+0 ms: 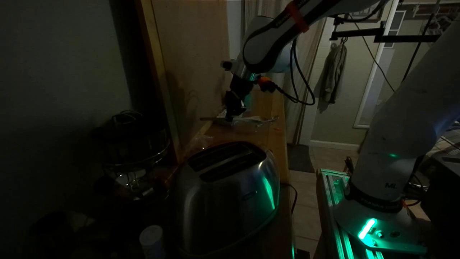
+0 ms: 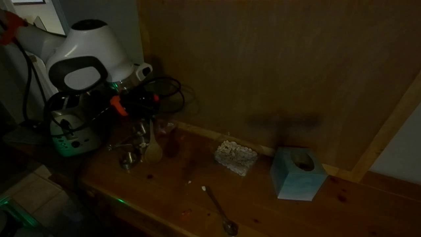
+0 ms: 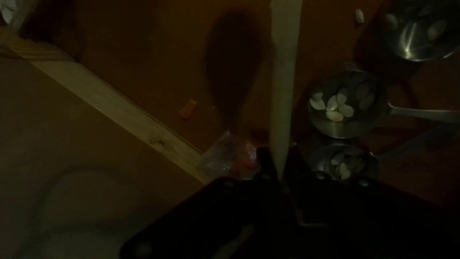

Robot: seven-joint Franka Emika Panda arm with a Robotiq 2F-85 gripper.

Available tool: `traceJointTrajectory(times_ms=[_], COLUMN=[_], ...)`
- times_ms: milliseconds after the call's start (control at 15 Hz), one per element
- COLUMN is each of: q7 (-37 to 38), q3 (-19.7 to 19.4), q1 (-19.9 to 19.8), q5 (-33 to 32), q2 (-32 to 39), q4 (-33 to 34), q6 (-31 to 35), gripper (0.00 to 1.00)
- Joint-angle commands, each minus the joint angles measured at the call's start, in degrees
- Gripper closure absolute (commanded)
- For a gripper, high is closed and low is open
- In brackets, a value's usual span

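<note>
Wooden spoon (image 2: 153, 153) and gripper (image 3: 280, 163) meet at the handle, which the two fingers pinch between them. In the wrist view, left to right, a pale wooden strip (image 3: 107, 104) runs along the foot of an upright panel (image 3: 90, 190); then come a small orange scrap (image 3: 188, 109) and, on the tabletop (image 2: 296, 217), the spoon's shadow (image 3: 233, 54). A clear plastic bag (image 3: 230, 158) with something reddish in it lies just left of the fingertips. From between the fingers the handle runs up to the view's top edge. Just right of it sit two metal measuring cups (image 3: 341, 127) with pale seeds inside, and farther right a third metal cup (image 3: 408, 46), also holding seeds.

Left to right in an exterior view, a toaster (image 2: 84, 136) stands first. Next is the spoon, its bowl lower than the gripper and near the cups; whether the bowl touches the tabletop I cannot tell. Farther right are a heap of pale seeds (image 2: 235, 156) by the panel, a metal spoon (image 2: 218, 208) lying nearer the camera, and a blue tissue box (image 2: 299, 181), well apart from the gripper.
</note>
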Motion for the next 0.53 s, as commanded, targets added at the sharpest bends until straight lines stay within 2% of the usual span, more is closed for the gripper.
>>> traceJointTrajectory(times_ms=[0, 200, 467], q7=[8.3, 12.0, 12.6], q3=[-7.8, -12.1, -15.7], q1=[3.9, 5.8, 8.6], q5=[-8.4, -11.5, -10.6], q2=[3.7, 5.6, 9.3], q4=[2.3, 3.6, 4.7], q6=[1.1, 0.3, -0.3], gripper=[0.94, 0.94, 0.94])
